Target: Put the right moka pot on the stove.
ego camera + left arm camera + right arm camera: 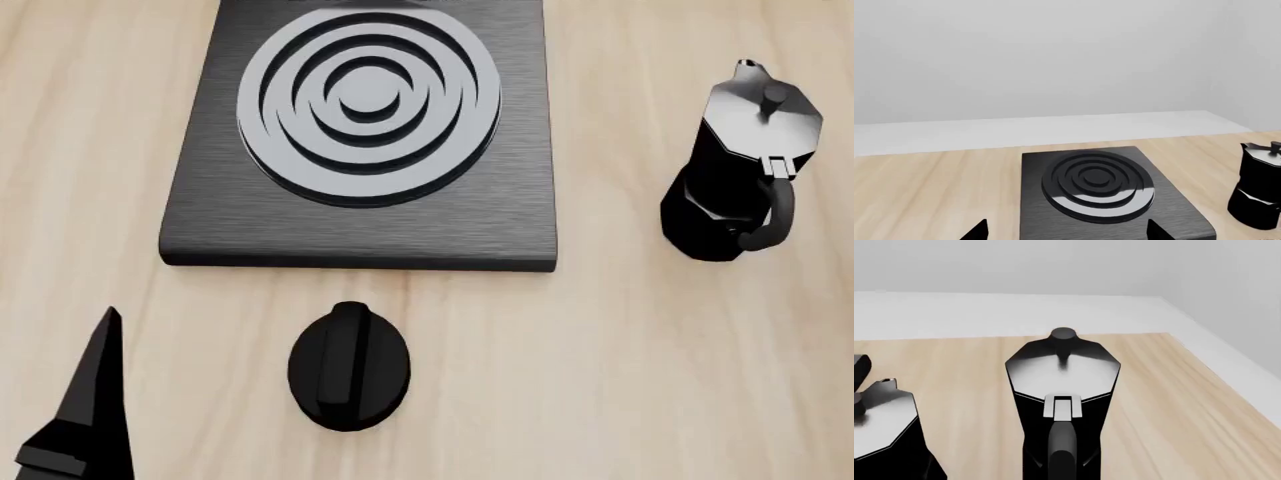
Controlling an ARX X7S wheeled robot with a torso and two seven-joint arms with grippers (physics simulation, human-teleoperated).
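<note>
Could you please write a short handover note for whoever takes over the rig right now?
Left gripper: open, empty, facing the stove.
Right gripper: closed on the handle; its wrist camera faces the handle side of the right moka pot.
Both pots stand upright on the wooden table; the other moka pot is off the stove's right edge.
Done: only the grasp, the burner rings are bare.
Left: lift the right moka pot, set it on the rings.
</note>
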